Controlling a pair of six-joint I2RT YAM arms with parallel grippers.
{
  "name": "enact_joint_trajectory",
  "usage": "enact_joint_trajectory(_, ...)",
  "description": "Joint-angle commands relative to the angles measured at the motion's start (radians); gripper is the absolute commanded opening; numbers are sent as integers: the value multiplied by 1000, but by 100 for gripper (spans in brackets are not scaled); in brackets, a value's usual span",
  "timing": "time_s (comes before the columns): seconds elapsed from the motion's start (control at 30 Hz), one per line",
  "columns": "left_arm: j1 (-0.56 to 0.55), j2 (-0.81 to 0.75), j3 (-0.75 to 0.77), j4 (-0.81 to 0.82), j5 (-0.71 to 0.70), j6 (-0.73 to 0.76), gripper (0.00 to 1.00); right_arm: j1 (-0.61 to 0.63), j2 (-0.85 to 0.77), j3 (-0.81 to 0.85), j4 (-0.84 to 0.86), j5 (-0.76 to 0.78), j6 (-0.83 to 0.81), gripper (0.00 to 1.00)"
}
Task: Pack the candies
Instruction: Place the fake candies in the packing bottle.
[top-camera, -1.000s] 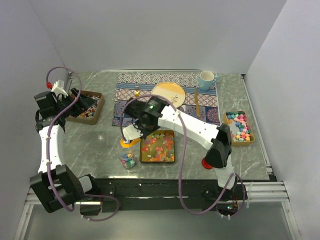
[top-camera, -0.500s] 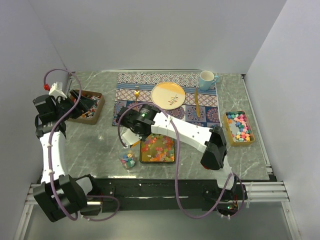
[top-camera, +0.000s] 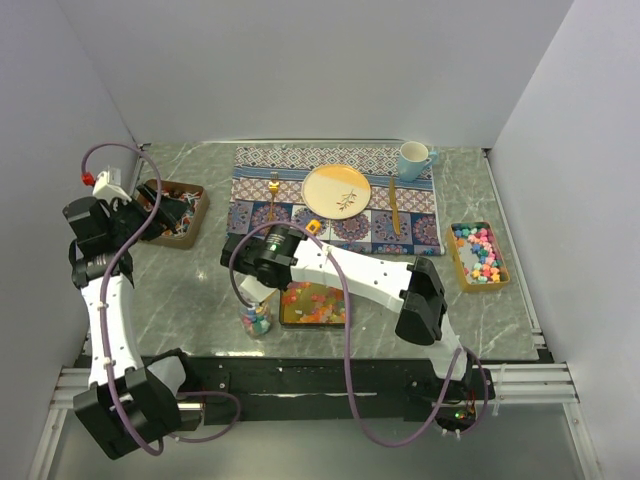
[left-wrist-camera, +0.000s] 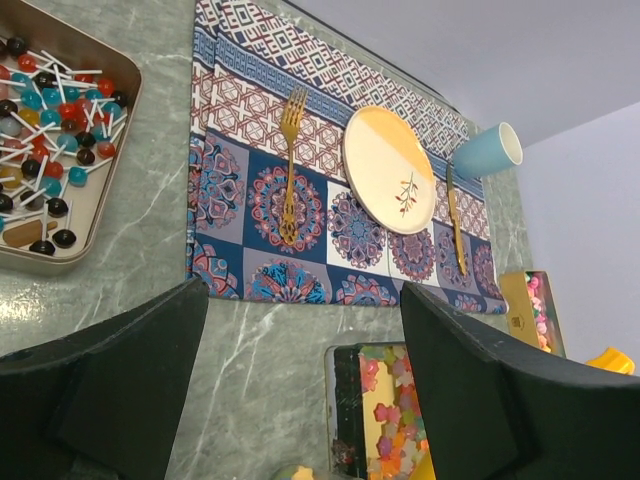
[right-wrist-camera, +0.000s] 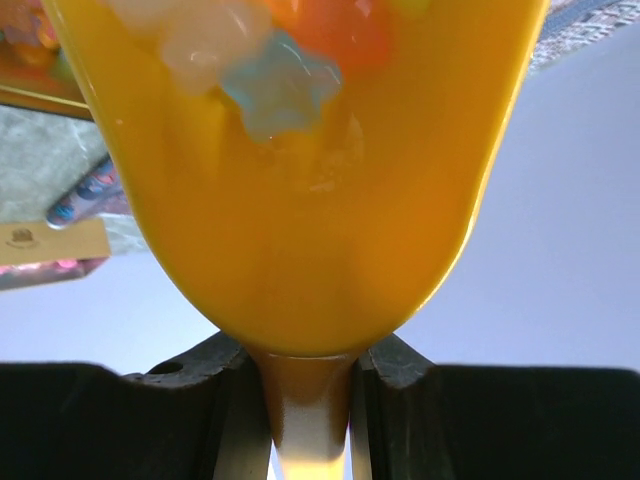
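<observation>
A green-grey marbled table (top-camera: 190, 290) is seen from above, with plain pale walls on three sides. The right arm reaches across to the left, and its white links cover part of a shallow dark-rimmed tray (left-wrist-camera: 340, 400). This tray is full of the candies (left-wrist-camera: 392, 425), small glossy pieces in pink, orange, yellow and green. Just left of the tray stands a small clear jar (top-camera: 257, 320) with more mixed sweets inside.

The right gripper (right-wrist-camera: 305, 352) is clamped on the narrow neck of a yellow scoop (right-wrist-camera: 300, 220). The scoop is smooth, slightly see-through plastic with a rounded bowl. It fills about half of the right wrist view and blocks most of the scene behind it. A few candies lie in the bowl, one pale blue and star-shaped, one whitish, one orange.

The left gripper (left-wrist-camera: 303, 300) is held high at the table's left side. Its black, matte fingers (left-wrist-camera: 110, 390) are spread wide with nothing between them, and they hide the lower corners of the left wrist view.

Under the left gripper is a tan tray (left-wrist-camera: 110, 170) heaped with round lollipops (left-wrist-camera: 50, 110) on white sticks. A patterned blue and red placemat (left-wrist-camera: 250, 150) lies at the back of the table. On it are a gold fork (left-wrist-camera: 290, 160), a cream and orange plate (left-wrist-camera: 388, 170) with a sprig design, and a gold knife (left-wrist-camera: 455, 220). A light blue cup (left-wrist-camera: 485, 152) stands at the mat's far corner. Well apart, at the right edge, a tan box (top-camera: 480, 288) holds bright pink and blue sweets.
</observation>
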Motion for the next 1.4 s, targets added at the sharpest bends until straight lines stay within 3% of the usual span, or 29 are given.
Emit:
enact_joint_trajectory(0.0, 10, -33, 1, 49, 4, -10, 84, 14, 0, 41, -105, 130, -81, 0)
enact_joint_trajectory(0.7, 27, -125, -65, 43, 11, -27, 87, 61, -12, 68, -96, 204, -112, 0)
enact_joint_trajectory(1.0, 24, -104, -74, 28, 37, -39, 84, 34, -29, 229, -102, 78, 26, 0)
enact_joint_trajectory(1.1, 21, -70, -86, 34, 74, -24, 76, -30, -80, 197, -102, -29, 153, 0)
enact_joint_trajectory(1.2, -21, 2, -56, -3, 154, 37, 49, -145, -150, 118, -95, -202, 320, 0)
enact_joint_trajectory(1.3, -129, 88, 13, -113, 188, 186, 7, -317, -224, 49, -29, -434, 499, 0)
enact_joint_trajectory(1.33, -206, 108, 52, -154, 180, 299, 1, -361, -260, 30, 23, -483, 586, 0)
enact_joint_trajectory(1.37, -243, 151, 72, -232, 168, 362, 1, -403, -284, 12, 54, -527, 630, 0)
